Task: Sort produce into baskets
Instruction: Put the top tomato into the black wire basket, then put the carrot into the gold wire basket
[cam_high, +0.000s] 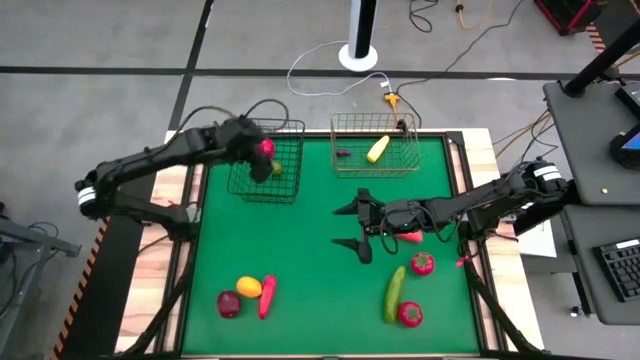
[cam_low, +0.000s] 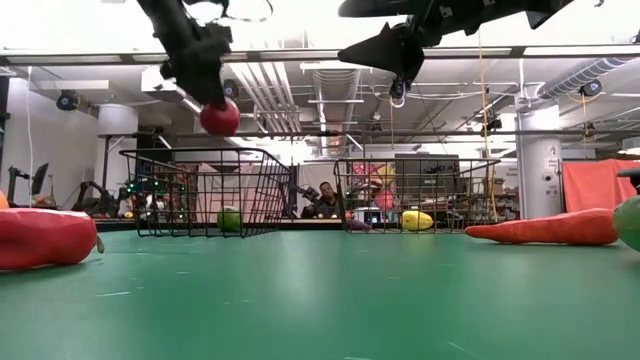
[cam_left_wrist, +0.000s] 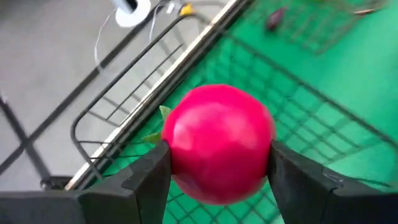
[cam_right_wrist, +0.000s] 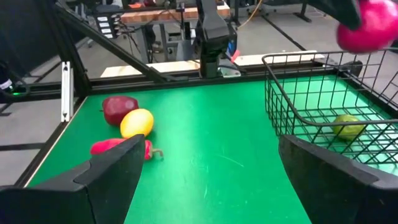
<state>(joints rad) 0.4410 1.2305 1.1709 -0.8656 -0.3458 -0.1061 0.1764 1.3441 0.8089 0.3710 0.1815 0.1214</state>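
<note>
My left gripper (cam_high: 262, 152) is shut on a round red fruit (cam_left_wrist: 217, 143) above the dark wire basket (cam_high: 266, 165), which holds a green fruit (cam_right_wrist: 347, 126). My right gripper (cam_high: 357, 226) is open and empty above the middle of the green mat. The lighter basket (cam_high: 376, 146) at the far side holds a yellow piece (cam_high: 378, 149) and a small purple one (cam_high: 343, 153). On the mat lie a dark red apple (cam_high: 229, 304), a yellow fruit (cam_high: 248, 287), a red pepper (cam_high: 267, 296), a cucumber (cam_high: 394, 293), two red fruits (cam_high: 422, 264) and a carrot (cam_low: 545, 229). My left gripper pinches the round red fruit by its two opposite sides (cam_left_wrist: 177, 158) between the two fingers, coming from above and slanting down. The fruit is lifted clear, hanging above the dark basket's open top (cam_low: 219, 117).
Wooden table borders (cam_high: 172, 215) flank the green mat. Cables and a white stand base (cam_high: 358, 55) lie on the floor beyond the far edge. A person sits in the room behind the baskets (cam_low: 325, 203). Free mat lies between the two groups of produce (cam_high: 320, 290).
</note>
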